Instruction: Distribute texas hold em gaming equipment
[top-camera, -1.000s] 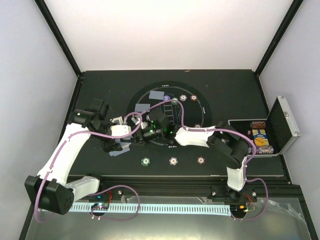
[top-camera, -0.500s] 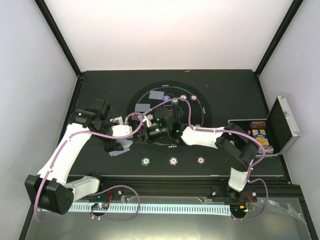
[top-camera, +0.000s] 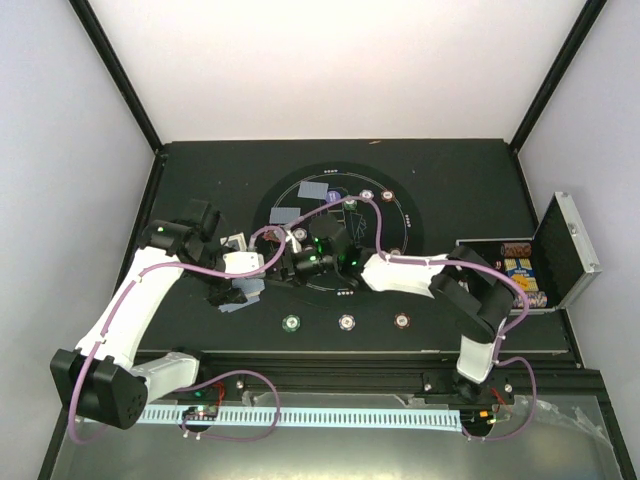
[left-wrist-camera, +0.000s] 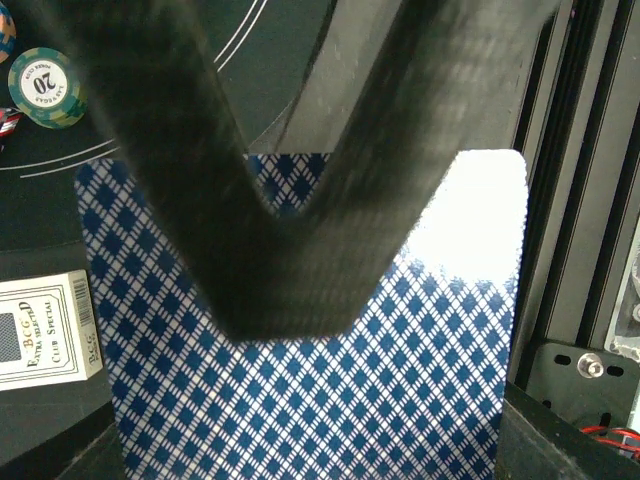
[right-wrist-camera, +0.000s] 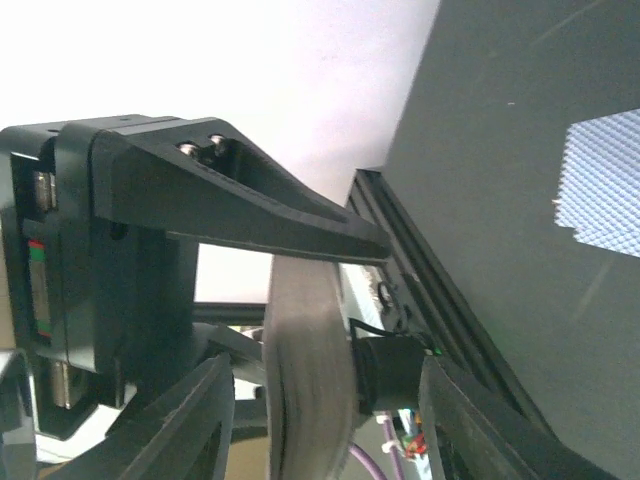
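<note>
- The left pincer (top-camera: 230, 292) was clenched on a deck of cards (left-wrist-camera: 300, 400), backs up. It held the deck low over the left part of the counter (top-camera: 470, 180), at the near-left rim of the round mat (top-camera: 400, 235).
- The right pincer (top-camera: 290, 268) hung over the mat just beside that deck. Its jaws stood apart, and its wrist view showed a grey slab (right-wrist-camera: 300, 380) between them. Whether they gripped anything could not be told.
- Already laid out, as far as could be seen:
  - Two cards (top-camera: 313, 190) lay face down on the far-left part of the mat.
  - Four chips (top-camera: 367, 195) sat toward the mat's far rim.
  - A row of three chips (top-camera: 346, 322) ran along the counter's near edge, spaced apart.
- Not yet handed out:
  - Most of the deck was in the left pincer.
  - The case (top-camera: 560, 250) stood open at the counter's right edge with chips and other pieces inside.
- In my judgement the job was partway through. Some chips were set at places, dealing had barely begun, and the moment looked like one card being passed from the deck.
</note>
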